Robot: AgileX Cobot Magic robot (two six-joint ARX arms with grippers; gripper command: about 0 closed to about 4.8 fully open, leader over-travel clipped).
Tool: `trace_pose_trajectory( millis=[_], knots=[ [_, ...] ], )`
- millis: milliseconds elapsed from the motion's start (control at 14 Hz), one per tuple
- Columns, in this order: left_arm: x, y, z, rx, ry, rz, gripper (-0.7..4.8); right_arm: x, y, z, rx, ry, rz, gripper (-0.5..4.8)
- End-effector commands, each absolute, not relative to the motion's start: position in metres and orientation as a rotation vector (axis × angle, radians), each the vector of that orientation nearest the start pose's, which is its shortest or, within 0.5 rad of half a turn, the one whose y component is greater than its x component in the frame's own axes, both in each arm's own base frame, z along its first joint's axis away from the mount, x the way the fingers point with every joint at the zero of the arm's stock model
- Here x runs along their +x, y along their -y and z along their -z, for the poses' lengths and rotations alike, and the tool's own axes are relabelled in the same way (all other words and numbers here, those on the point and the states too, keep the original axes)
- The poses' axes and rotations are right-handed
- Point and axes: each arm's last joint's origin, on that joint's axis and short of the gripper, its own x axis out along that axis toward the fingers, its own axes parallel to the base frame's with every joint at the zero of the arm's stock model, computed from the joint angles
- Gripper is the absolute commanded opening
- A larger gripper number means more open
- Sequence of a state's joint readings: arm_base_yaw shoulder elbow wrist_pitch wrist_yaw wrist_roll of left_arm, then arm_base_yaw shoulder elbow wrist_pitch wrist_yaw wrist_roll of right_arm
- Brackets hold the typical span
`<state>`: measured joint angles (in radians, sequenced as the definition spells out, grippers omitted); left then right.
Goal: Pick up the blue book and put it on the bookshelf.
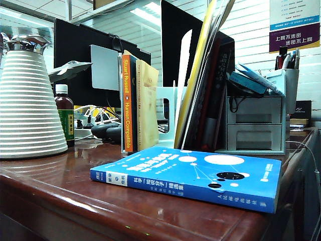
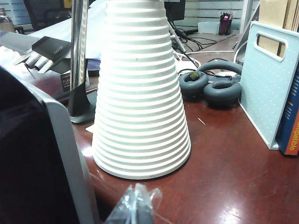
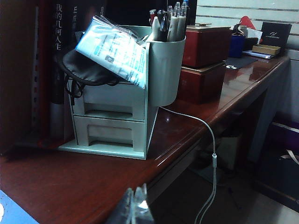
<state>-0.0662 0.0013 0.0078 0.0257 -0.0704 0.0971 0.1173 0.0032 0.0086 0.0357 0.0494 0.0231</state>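
Left gripper: fingertips pressed together, holding nothing, low over the desk, just before the white ribbed cone.
Right gripper: tips seem pressed together, mostly cut off; opening cannot be told. It hangs near the desk edge, before the grey drawer organizer.
Surface: glossy red-brown wood in a cluttered office.
Blue book: flat on the desk, in front of the bookshelf; only its corner shows beside the right gripper.
Bookshelf: pale panel, right of the cone.
Hidden: both arms.
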Motion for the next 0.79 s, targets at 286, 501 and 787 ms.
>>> trace_pose_trajectory(
  millis=[286, 501, 787],
  knots=[
    [0.097, 0.004, -0.169, 0.094, 0.043, -0.004, -0.05, 0.096, -0.01, -0.174, 0.033, 0.068, -0.071, -0.06],
    [0.093, 0.004, -0.186, -0.103, 0.04, -0.011, -0.05, 0.085, -0.005, -0.213, 0.139, 0.056, 0.067, -0.06],
    [0.11, 0.017, -0.221, -0.384, -0.117, 0.223, -0.05, 0.105, -0.01, -0.279, 0.095, -0.046, -0.021, -0.06]
  ],
)
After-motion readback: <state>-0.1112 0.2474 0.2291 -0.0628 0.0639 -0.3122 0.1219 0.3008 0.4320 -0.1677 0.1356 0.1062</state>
